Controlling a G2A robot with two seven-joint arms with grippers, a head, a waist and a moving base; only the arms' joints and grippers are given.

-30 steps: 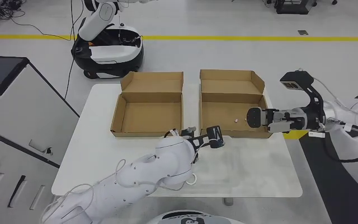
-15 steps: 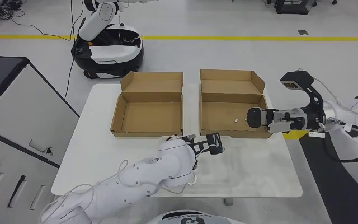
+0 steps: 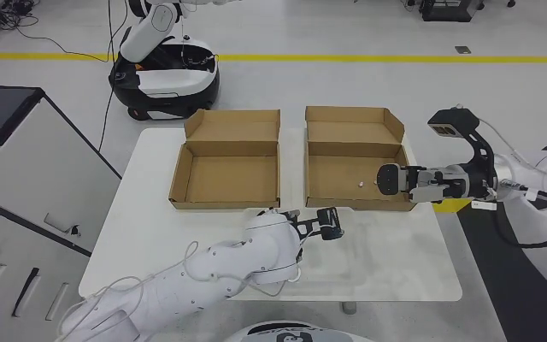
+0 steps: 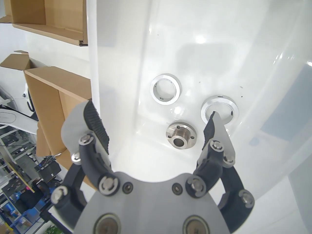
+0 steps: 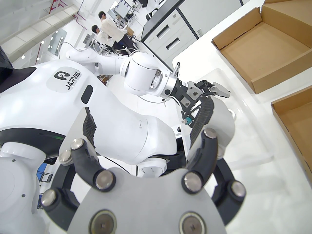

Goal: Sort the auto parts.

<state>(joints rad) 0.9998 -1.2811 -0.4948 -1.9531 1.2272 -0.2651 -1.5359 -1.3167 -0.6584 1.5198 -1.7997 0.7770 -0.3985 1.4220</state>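
Observation:
Three metal parts lie close together in a white tray on the table [image 4: 219,37]: a plain ring [image 4: 165,89], a second ring [image 4: 219,107] and a flanged hub [image 4: 180,137]. My left gripper [image 4: 153,125] hangs open just above them, with the hub between its fingers and one fingertip over the second ring. In the top view the left gripper [image 3: 329,224] is in front of the right cardboard box [image 3: 329,175]. My right gripper [image 3: 389,179] is open and empty at that box's front right corner. A small part [image 3: 362,181] lies inside the right box.
The left cardboard box [image 3: 226,175] stands open beside the right one at the back of the table. Both boxes [image 5: 263,47] [image 5: 295,122] and the left gripper [image 5: 207,91] show in the right wrist view. Another robot base [image 3: 167,81] stands behind the table.
My left gripper has shifted a little toward the table's front edge, down over the parts. The right arm has stayed still.

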